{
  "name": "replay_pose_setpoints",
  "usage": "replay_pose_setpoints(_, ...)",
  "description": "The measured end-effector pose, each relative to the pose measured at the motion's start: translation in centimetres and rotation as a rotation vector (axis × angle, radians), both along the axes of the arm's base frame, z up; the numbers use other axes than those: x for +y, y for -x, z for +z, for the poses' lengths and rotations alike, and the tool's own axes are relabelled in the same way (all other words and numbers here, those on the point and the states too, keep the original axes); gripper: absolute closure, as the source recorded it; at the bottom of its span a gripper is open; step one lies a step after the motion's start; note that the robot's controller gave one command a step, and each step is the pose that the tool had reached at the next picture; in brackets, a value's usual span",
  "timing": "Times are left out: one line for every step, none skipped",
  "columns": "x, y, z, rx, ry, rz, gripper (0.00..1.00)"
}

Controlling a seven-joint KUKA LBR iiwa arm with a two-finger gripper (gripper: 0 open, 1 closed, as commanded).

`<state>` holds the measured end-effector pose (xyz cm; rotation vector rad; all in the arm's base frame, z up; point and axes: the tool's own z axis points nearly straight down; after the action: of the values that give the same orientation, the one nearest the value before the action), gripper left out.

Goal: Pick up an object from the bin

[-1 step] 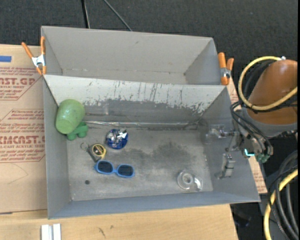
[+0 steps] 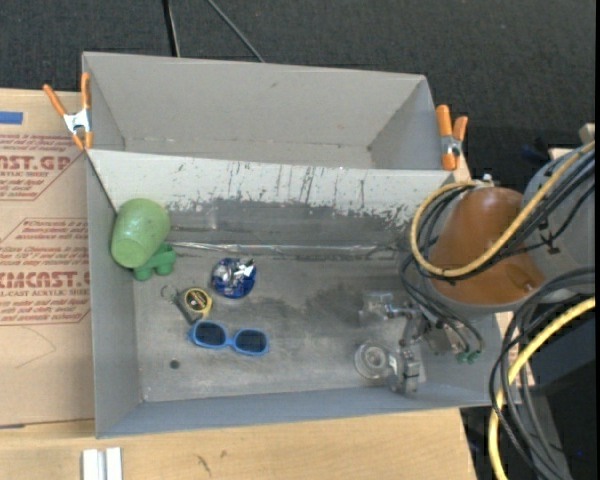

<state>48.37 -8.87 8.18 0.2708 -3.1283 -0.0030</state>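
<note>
Camera view: at the near right of the bin lies a small clear ring-shaped thing (image 2: 371, 360), glassy and round with a hollow middle, flat on the floor close to the near wall. The gripper (image 2: 405, 353) is down in that corner just to the right of it, a cluster of grey metal parts and thin wires. Whether the claw is open or closed cannot be told, and nothing can be seen in its grasp. Above it sits the arm's rounded orange-brown cover (image 2: 480, 243), smooth and slightly glossy, looped by yellow and black cables (image 2: 435, 213).

Well apart, in the left half, lie four more things. A pair of blue sunglasses (image 2: 228, 338) with oval lenses lies flat. Just beyond its left end lies a small round brass-coloured and dark piece (image 2: 195, 302). Right of that is a crumpled blue and white lump (image 2: 233, 277) that shines like foil. By the left wall is a soft-looking green toy (image 2: 141, 235) with a matt, rounded body and a small knob at its near side.

The bin (image 2: 280, 98) is of grey sheet metal with sloping walls. Its floor is dull and scuffed, and the far wall is streaked with pale vertical scratches. It stands on a pale wooden table (image 2: 310, 448), with dark carpet (image 2: 380, 18) beyond the far side.
</note>
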Motion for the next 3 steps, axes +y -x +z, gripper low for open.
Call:
replay_pose_setpoints(1.98, -0.05, -1.02, -0.016, 0.002, 0.417, 0.0)
replay_pose_setpoints(1.89, 0.33, -1.23, -0.003, 0.001, 0.415, 1.0)
replay_pose_setpoints(1.94, -0.14, -1.0, -0.021, 0.004, 0.416, 0.0)
